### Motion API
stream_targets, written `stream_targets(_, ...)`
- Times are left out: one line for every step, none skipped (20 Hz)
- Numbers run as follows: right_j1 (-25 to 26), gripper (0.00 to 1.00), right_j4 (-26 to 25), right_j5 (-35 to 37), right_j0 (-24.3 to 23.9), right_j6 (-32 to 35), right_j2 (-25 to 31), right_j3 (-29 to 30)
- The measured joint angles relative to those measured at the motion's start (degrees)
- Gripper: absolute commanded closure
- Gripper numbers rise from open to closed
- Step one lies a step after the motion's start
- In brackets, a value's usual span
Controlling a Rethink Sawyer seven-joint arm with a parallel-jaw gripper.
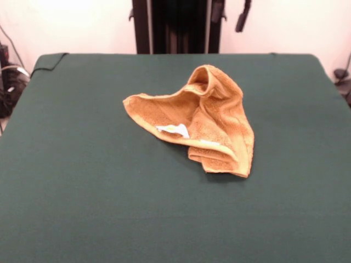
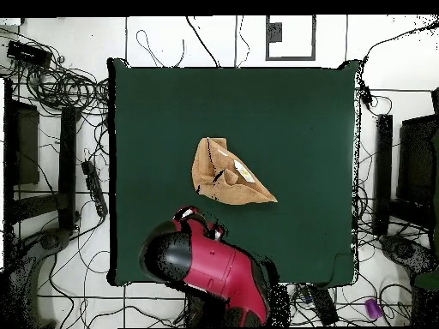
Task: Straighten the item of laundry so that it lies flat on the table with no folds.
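Observation:
The orange-tan towel (image 1: pixel 205 123) lies crumpled near the middle of the green table (image 1: pixel 82 175). One part stands up in a hump at the back, and a corner is folded over at the front right. Its white label (image 1: pixel 173 130) faces up. In the overhead view the towel (image 2: pixel 225 171) is a folded, roughly triangular heap on the table (image 2: pixel 300 111). My gripper (image 1: pixel 230 13) shows only as two dark tips at the top edge, apart from each other, high behind the towel and holding nothing. In the overhead view its open jaws show at the red arm's edge.
The black pedestal (image 1: pixel 178 24) stands behind the table's far edge. Cables and dark equipment (image 2: pixel 51 154) lie on the floor around the table. The green cloth is turned up at one far corner (image 1: pixel 49 60).

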Motion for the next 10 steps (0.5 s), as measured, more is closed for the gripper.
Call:
stream_targets(0.5, 0.0, 0.3, 0.0, -0.3, 0.2, -0.2, 0.0)
stream_targets(0.8, 0.0, 0.4, 0.0, -0.6, 0.3, -0.3, 0.0)
stream_targets(1.3, 0.0, 0.6, 0.0, -1.0, 0.4, -0.4, -0.1)
stream_targets(1.6, 0.0, 0.7, 0.0, -1.3, 0.4, -0.4, -0.2)
stream_targets(2.2, 0.0, 0.9, 0.0, -1.9, 0.4, -0.4, -0.5)
stream_targets(2.8, 0.0, 1.2, 0.0, -2.5, 0.4, -0.4, -0.7)
stream_targets(3.0, 0.0, 1.3, 0.0, -2.7, 0.4, -0.4, -0.9)
stream_targets(3.3, 0.0, 1.5, 0.0, -3.0, 0.4, -0.4, -1.1)
stream_targets(3.9, 0.0, 1.8, 0.0, -3.6, 0.4, -0.3, -1.8)
stream_targets(4.2, 0.0, 2.0, 0.0, -3.8, 0.4, -0.4, -2.1)
